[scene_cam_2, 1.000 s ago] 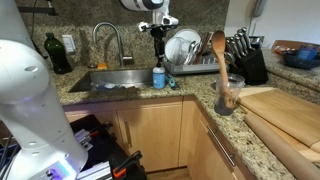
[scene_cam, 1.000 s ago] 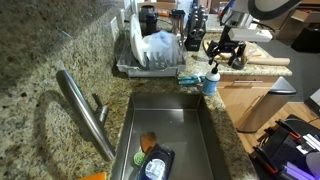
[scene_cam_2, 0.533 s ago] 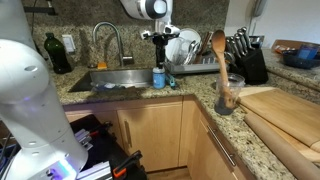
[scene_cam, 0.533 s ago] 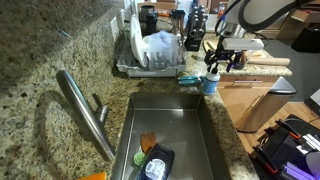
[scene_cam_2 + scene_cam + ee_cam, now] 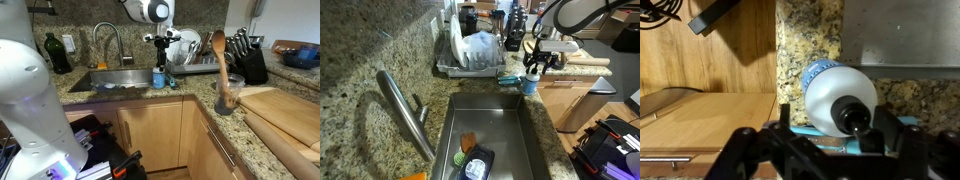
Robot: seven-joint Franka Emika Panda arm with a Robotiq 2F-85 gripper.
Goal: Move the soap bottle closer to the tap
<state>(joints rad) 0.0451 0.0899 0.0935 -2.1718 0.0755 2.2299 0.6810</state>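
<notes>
Upright soap bottle (image 5: 840, 92) sits between the gripper's (image 5: 835, 130) spread jaws (contact unclear); tap (image 5: 405, 115) lies across the sink (image 5: 488, 118).

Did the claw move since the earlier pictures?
Yes. The claw came lower, down over the soap bottle, judged against the dish rack beside it.

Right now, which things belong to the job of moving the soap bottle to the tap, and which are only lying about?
For the job: soap bottle, tap, gripper.
Lying about: dish rack, knife block, wooden spoon, dark green bottle.
</notes>
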